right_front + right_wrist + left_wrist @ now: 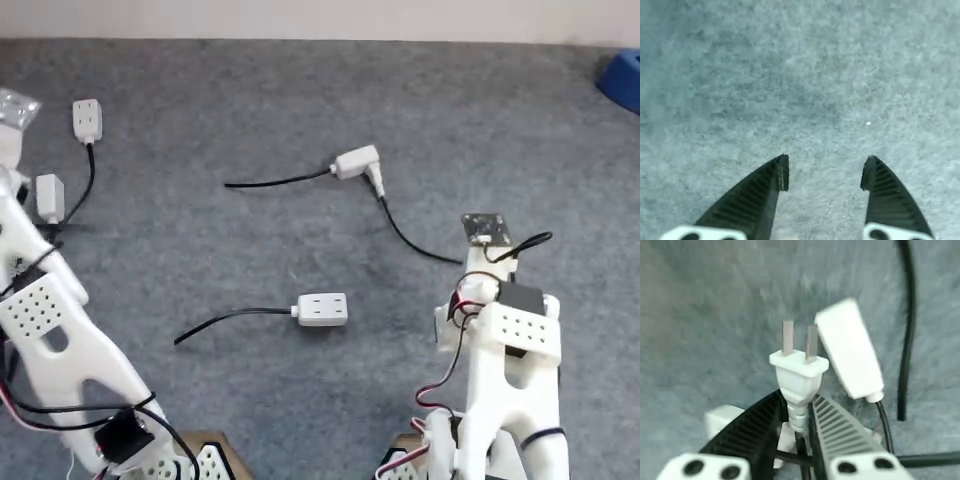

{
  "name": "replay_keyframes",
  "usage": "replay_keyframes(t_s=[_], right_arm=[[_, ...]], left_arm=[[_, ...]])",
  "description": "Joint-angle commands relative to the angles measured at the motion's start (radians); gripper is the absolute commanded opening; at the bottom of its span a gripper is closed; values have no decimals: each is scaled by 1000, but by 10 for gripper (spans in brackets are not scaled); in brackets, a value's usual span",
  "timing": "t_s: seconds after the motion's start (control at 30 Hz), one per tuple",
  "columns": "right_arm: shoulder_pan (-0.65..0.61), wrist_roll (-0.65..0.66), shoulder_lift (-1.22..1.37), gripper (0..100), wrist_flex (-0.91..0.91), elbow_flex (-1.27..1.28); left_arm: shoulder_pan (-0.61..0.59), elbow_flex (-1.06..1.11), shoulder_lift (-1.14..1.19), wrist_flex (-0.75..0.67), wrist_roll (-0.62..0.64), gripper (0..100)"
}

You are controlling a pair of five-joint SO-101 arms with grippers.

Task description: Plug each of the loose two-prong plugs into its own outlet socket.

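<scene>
— Left gripper?
— Clenched on the plug at its neck, just beside the outlet socket.
— Right gripper?
— Released, jaws apart over the grey counter, well apart from that socket.

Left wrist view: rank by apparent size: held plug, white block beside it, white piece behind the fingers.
1. white block
2. plug, nearly as big; likely nearer the camera, so this order is unsure
3. white piece, partly hidden, so its full size is unclear
</scene>
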Motion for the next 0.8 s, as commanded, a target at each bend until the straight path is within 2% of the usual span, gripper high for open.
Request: replay_keyframes(t_s=[0.0, 0.43, 0.63, 0.77], right_arm=[[-10, 14, -19, 238, -1, -4], [-13, 14, -19, 238, -1, -4], [-10, 14, -19, 238, -1, -7], [-4, 14, -24, 238, -1, -8]], left_arm=[[59, -163, -35, 83, -9, 46], [143, -150, -364, 60, 75, 48], [349, -136, -499, 166, 110, 49], [553, 19, -602, 166, 135, 49]])
